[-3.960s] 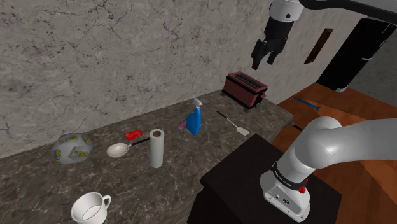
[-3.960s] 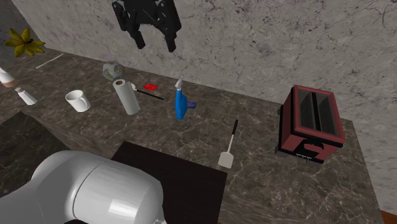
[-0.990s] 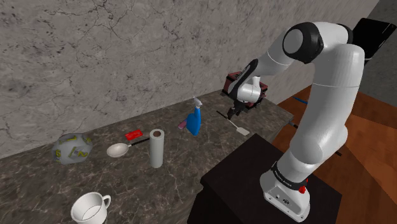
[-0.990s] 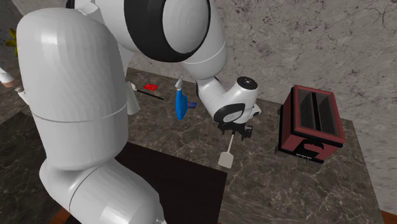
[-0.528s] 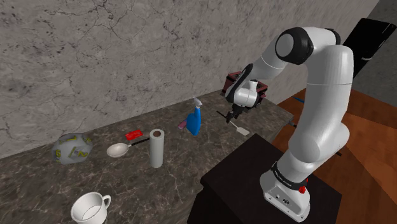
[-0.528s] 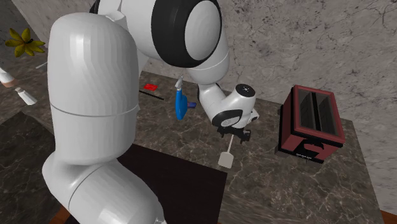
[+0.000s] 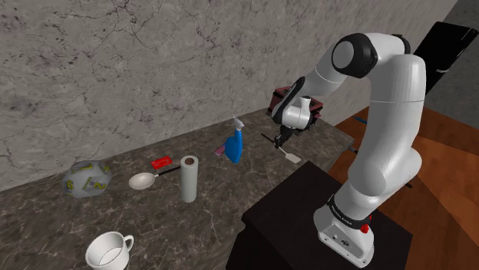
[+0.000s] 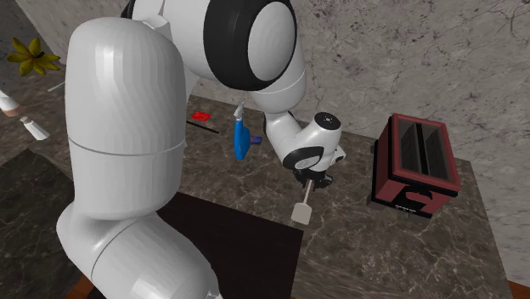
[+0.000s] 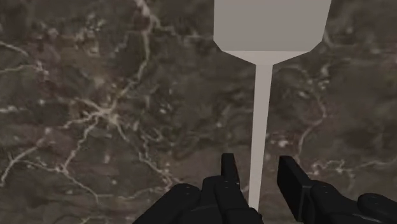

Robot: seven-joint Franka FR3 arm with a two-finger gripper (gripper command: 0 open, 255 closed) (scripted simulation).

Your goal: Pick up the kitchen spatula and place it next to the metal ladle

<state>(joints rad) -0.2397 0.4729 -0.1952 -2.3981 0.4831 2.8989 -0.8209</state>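
Dark, pale-veined stone counter (image 9: 95, 114). The pale grey, flat-bladed kitchen spatula (image 9: 263, 95) lies flat on it. Its thin shaft runs between the jaws, blade straight ahead of them. The jaws stand narrowly apart, straddling the shaft without visible contact; closing across it should secure the grip.

Tool (image 9: 259, 167) is down at the counter (image 7: 222, 192), a finger on either side of the spatula (image 9: 261, 108) handle with a sliver of gap each side. One flank is tight: the red toaster (image 8: 415, 163) stands near, with a strip of bare marble between it and the blade. On the other flank the blue spray bottle (image 7: 233, 146) stands upright, between the spatula and the ladle (image 7: 143, 181). The white paper roll (image 7: 189, 179) stands just beside the ladle's handle end, a red item (image 7: 161, 162) close behind. Open marble lies between bottle and roll, and along the near side by the stand (image 7: 295, 211); the wall (image 7: 115, 69) closes the back
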